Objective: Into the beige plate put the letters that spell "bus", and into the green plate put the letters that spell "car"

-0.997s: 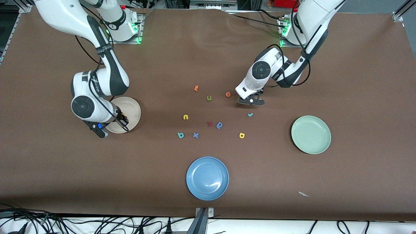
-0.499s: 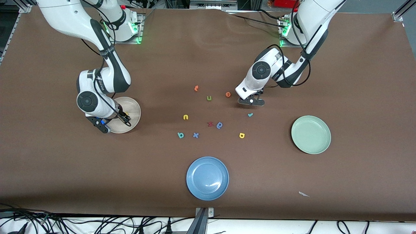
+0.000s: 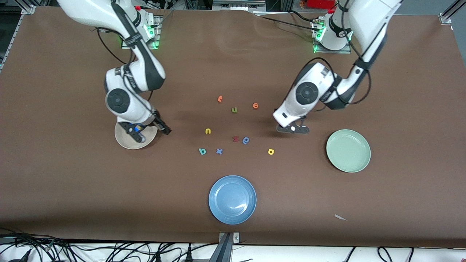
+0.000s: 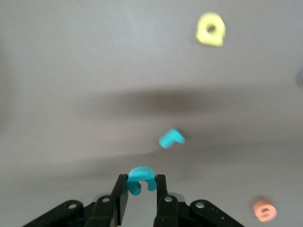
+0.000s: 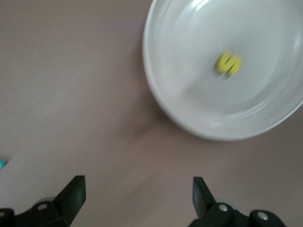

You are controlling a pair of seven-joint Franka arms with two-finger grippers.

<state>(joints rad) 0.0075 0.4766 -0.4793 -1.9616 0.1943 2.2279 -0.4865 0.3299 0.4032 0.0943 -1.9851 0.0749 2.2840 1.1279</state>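
My left gripper [image 3: 294, 129] [image 4: 141, 187] is shut on the teal c [image 4: 141, 178], held a little above the table. The teal r [image 4: 171, 138] lies on the table under it, hidden by that arm in the front view. The yellow a [image 3: 271, 151] [image 4: 210, 29] lies nearer the front camera, and the green plate [image 3: 348, 150] stands toward the left arm's end. My right gripper [image 3: 162, 127] [image 5: 137, 194] hangs open and empty over bare table beside the beige plate [image 3: 127, 145] [image 5: 170, 101]. In that plate lies the yellow s [image 5: 229, 63]. The yellow u [image 3: 208, 131] and the teal b [image 3: 202, 151] lie mid-table.
Mid-table also lie two orange letters [image 3: 220, 98] [image 3: 255, 105], an olive u [image 3: 234, 110], a red letter [image 3: 235, 138], a blue round letter [image 3: 246, 140] and a blue x [image 3: 219, 151]. A blue plate [image 3: 232, 199] stands nearest the front camera. A white scrap [image 3: 340, 217] lies near the table's front edge.
My right gripper opened, left the yellow s in the beige plate and swung off it toward mid-table. My left gripper moved with the teal c toward the green plate.
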